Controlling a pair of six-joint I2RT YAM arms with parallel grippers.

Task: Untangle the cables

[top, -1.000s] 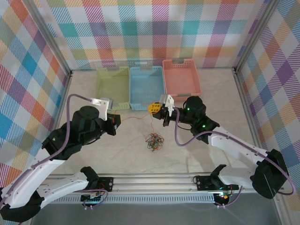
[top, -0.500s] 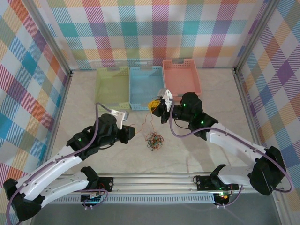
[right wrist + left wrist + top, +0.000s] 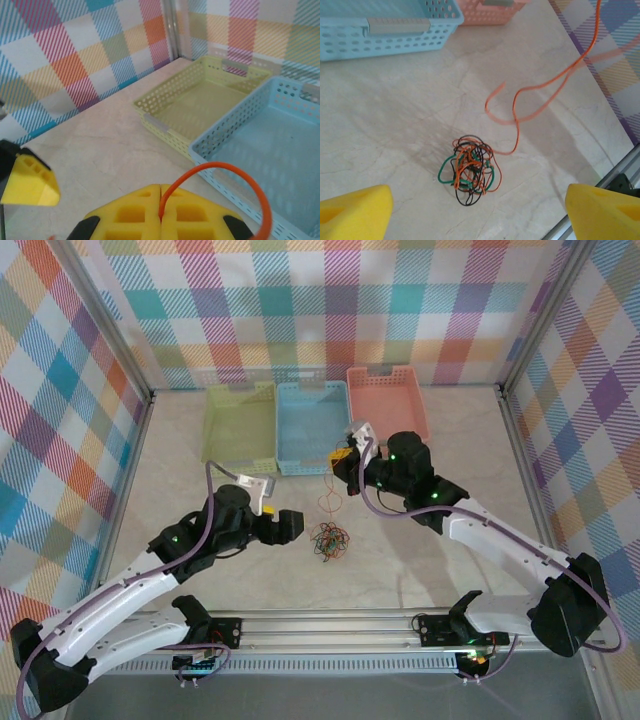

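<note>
— Left pincer (image 3: 284, 524)?
— Spread wide, nothing between the yellow pads (image 3: 355, 210). Hanging over the counter (image 3: 180, 480), well to the near side of the blue basket (image 3: 313, 469), off its left front corner.

— And the cables?
— Mostly bunched in one small tangle (image 3: 328, 540) of black, green and orange loops. Lying flat on the counter, on the near side of the blue basket and clear of it, roughly in line with its right front corner.

— Anything free of the bunch?
— One orange cable (image 3: 327, 499), lower end just beside the tangle, curling up toward the blue basket.

— Right pincer (image 3: 343, 457)?
— Clamped tight on that orange cable's upper end, just off the blue basket's right front corner.

— Farther back?
— Green basket (image 3: 240, 466) against the blue basket's left side, pink basket (image 3: 388, 436) on its right.
</note>
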